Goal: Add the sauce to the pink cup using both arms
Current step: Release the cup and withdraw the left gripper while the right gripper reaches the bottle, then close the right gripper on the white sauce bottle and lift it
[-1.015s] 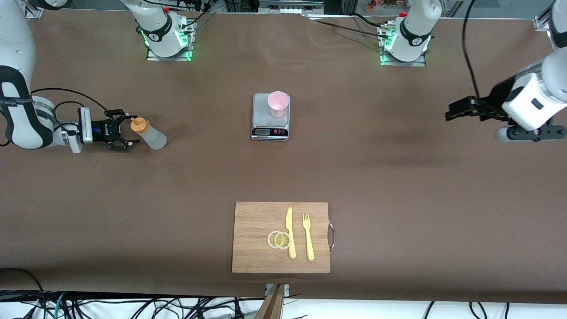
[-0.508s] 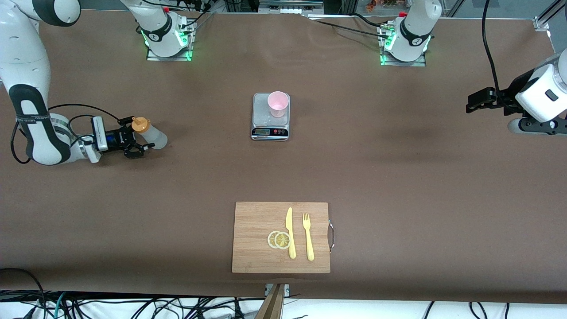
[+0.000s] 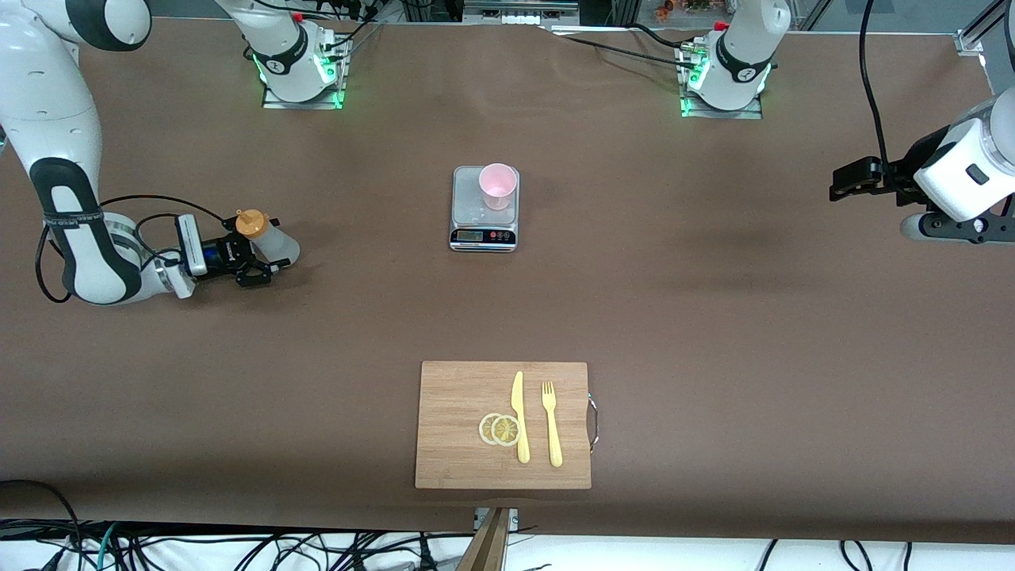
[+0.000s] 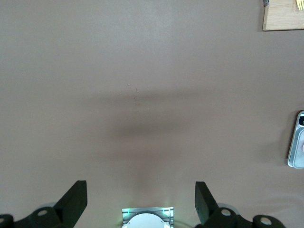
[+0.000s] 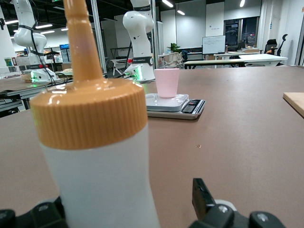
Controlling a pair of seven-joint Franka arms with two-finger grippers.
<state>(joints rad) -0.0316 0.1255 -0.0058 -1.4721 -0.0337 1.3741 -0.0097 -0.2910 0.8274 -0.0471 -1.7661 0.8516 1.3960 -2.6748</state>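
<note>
— Bottle first, at nine o'clock on the brown table (image 3: 714, 317): what is it made of?

— Sauce (image 3: 270, 242) in a soft, translucent whitish squeeze bottle, round-bodied, with a ribbed orange cap drawn up into a slim nozzle. It stands upright toward the right arm's end of the table, long axis vertical, nozzle pointing straight up.

— And the right gripper (image 3: 266, 262)?

— Low at the table, its black fingers spread wide, one on either side of the bottle's body. I cannot tell whether they touch it; they have not closed on it.

— Middle of the table?

— Pink cup (image 3: 497, 185), smooth pale plastic, slightly tapered, mouth up, on the flat steel platform of a kitchen scale (image 3: 484, 230) at twelve o'clock. At six o'clock lies a rectangular bamboo cutting board (image 3: 452, 396) with two lemon slices (image 3: 499, 429), a yellow plastic knife (image 3: 519, 418) and a matching fork (image 3: 551, 424).

— Three o'clock?

— Left gripper (image 3: 844, 184), waiting in the air over bare table, fingers fully apart and holding nothing.
</note>
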